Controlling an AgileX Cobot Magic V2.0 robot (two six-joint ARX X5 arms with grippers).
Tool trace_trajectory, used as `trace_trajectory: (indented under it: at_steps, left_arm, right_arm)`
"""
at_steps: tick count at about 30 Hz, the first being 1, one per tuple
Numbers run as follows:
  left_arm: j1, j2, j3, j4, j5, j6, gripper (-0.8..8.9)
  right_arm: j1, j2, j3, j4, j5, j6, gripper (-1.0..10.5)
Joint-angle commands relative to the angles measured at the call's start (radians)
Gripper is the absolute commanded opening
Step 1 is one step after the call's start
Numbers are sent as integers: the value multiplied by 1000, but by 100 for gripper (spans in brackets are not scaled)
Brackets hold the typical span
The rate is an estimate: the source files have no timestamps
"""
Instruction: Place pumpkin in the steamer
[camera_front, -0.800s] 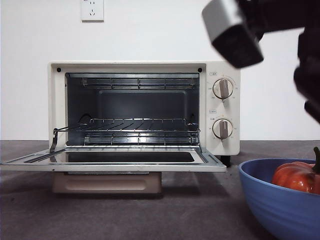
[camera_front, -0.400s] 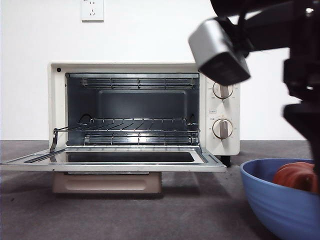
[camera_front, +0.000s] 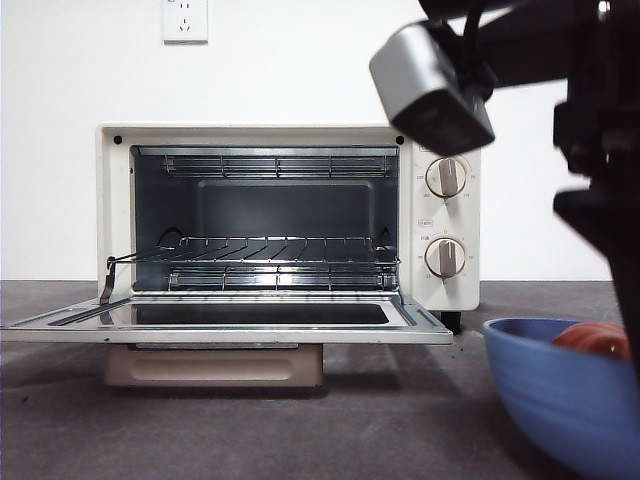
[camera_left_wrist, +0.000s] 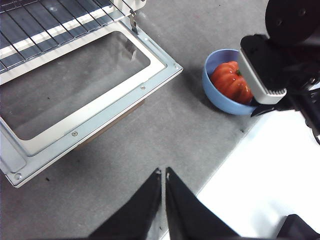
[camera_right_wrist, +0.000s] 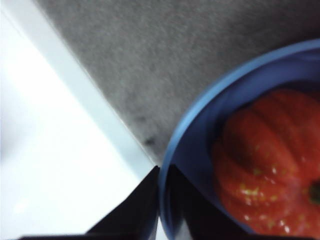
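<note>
1. Pumpkin (camera_left_wrist: 231, 81), small, glossy, orange and ribbed, sits in a ribbed blue bowl (camera_left_wrist: 214, 93) on the grey tabletop (camera_left_wrist: 165, 125), beside the cream-white boxy steamer (camera_front: 440, 140).
2. Since a second ago, the right arm has stayed low over the bowl, and the bowl has shifted slightly; its end effector (camera_right_wrist: 161, 192), jaws closed, sits just at the bowl's rim. A grasp of the rim looks already made.
3. The steamer's glass door (camera_front: 230, 320) lies folded down, wire rack (camera_front: 270, 250) exposed, so the route inside looks unobstructed.
4. The left end effector (camera_left_wrist: 163, 175), also closed, waits above the tabletop, well apart.
</note>
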Motion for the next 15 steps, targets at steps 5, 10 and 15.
trace_trajectory:
  at_steps: [5,10,15]
  left_arm:
    - [-9,4,20,8,3,9,17]
    - [-9,4,20,22,3,9,17]
    - [-9,4,20,58,3,8,17]
  right_arm:
    - [12,16,205,-116,22,-90,8]
    - [12,45,313,-141,87,-154,8]
    - [5,149,421,-164,177,-241,8]
